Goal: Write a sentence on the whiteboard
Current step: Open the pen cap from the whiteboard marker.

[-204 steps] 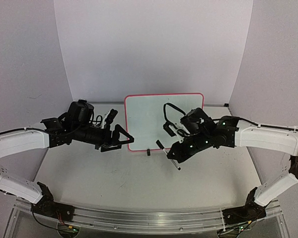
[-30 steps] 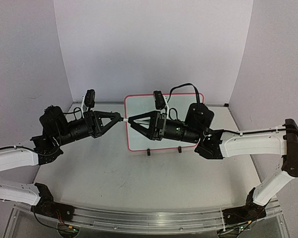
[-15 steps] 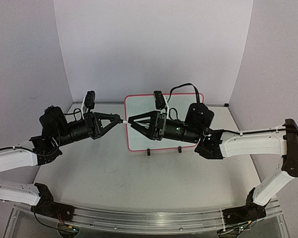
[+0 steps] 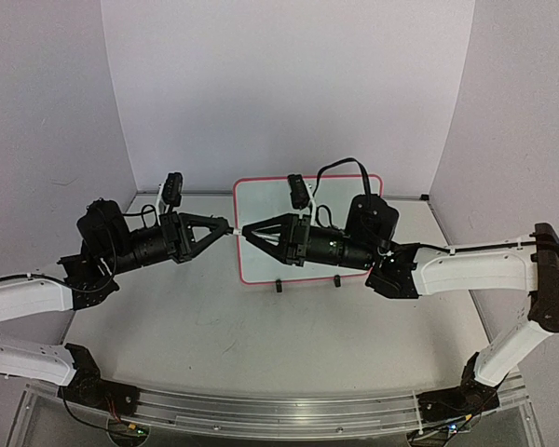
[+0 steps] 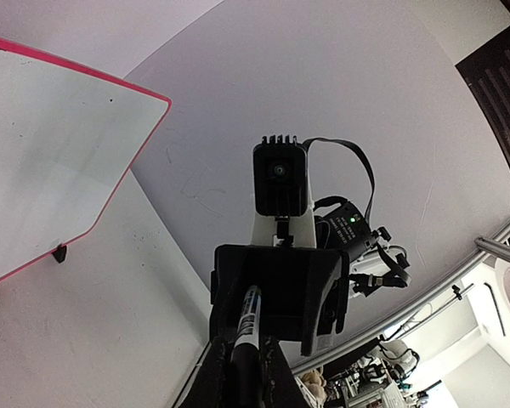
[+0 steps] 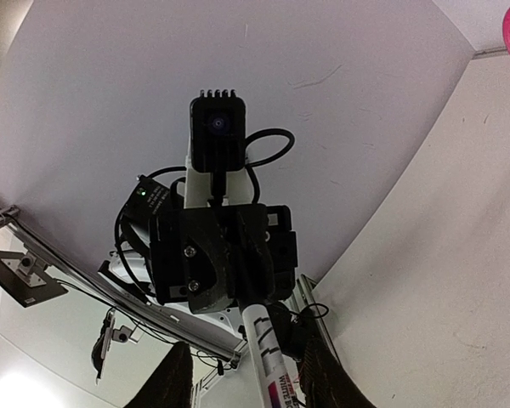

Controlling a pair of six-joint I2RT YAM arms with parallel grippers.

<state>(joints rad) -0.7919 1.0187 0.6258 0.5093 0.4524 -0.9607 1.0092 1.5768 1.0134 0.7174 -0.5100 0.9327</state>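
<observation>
Right gripper point(image 4: 245, 231) jaws have narrowed around the marker point(image 6: 268, 361) since a second ago, but gaps show either side, so no pinch yet. Left gripper point(image 4: 225, 226) clamps the other end. Whiteboard point(image 4: 261, 200) stands blank behind. You're likely near uncapping; writing not begun.

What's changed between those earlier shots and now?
Both arms swung round and now meet tip to tip by the left edge of the whiteboard. The marker, earlier seemingly in the right gripper, is now clamped by the left gripper; the right jaws narrowed around its other end in the last second. The whiteboard stayed put, still blank.
</observation>
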